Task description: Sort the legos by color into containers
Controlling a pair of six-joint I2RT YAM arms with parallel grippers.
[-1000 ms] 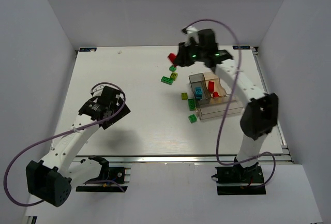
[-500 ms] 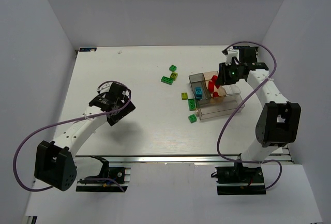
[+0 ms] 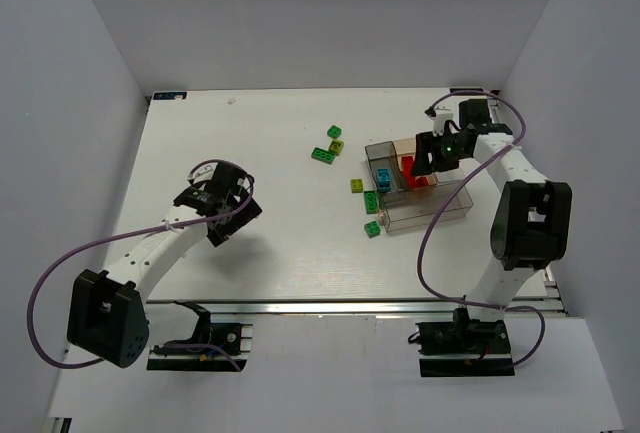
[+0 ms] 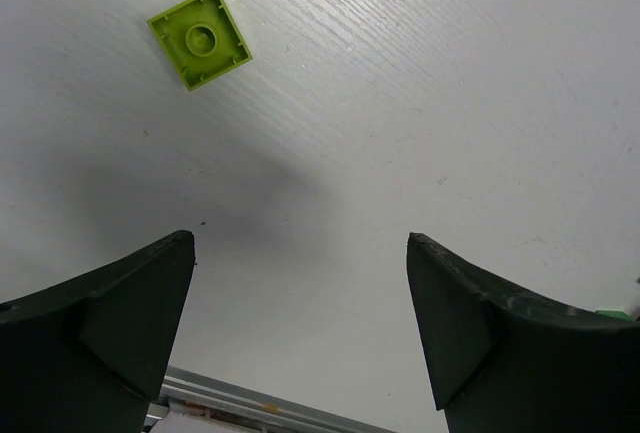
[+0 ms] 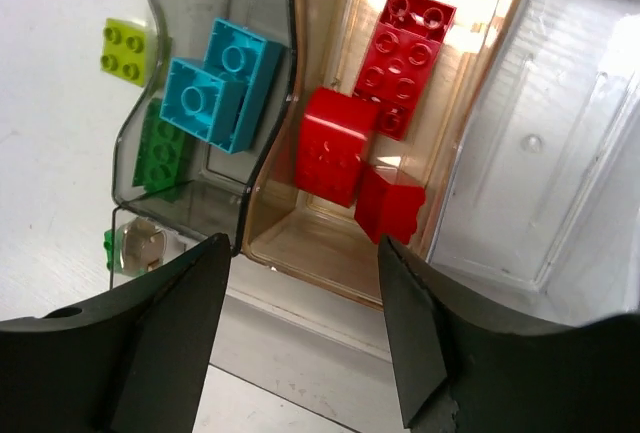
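Observation:
My right gripper hangs open over the tan-orange section of the clear divided container, holding nothing. Three red legos lie in that section. Two light blue legos sit in the smoky-grey section beside it. Loose on the table left of the container are a yellow-green lego and green ones. My left gripper stands wide open above bare table, a yellow-green lego some way ahead of it.
The container's large clear section on the right holds nothing. Three more small bricks lie near the table's far middle. The right wall and table edge run close behind the right arm.
The right gripper carried a red lego from the far middle of the table to the container, then opened; the lego now lies in the tan section. The left arm shifted slightly right.

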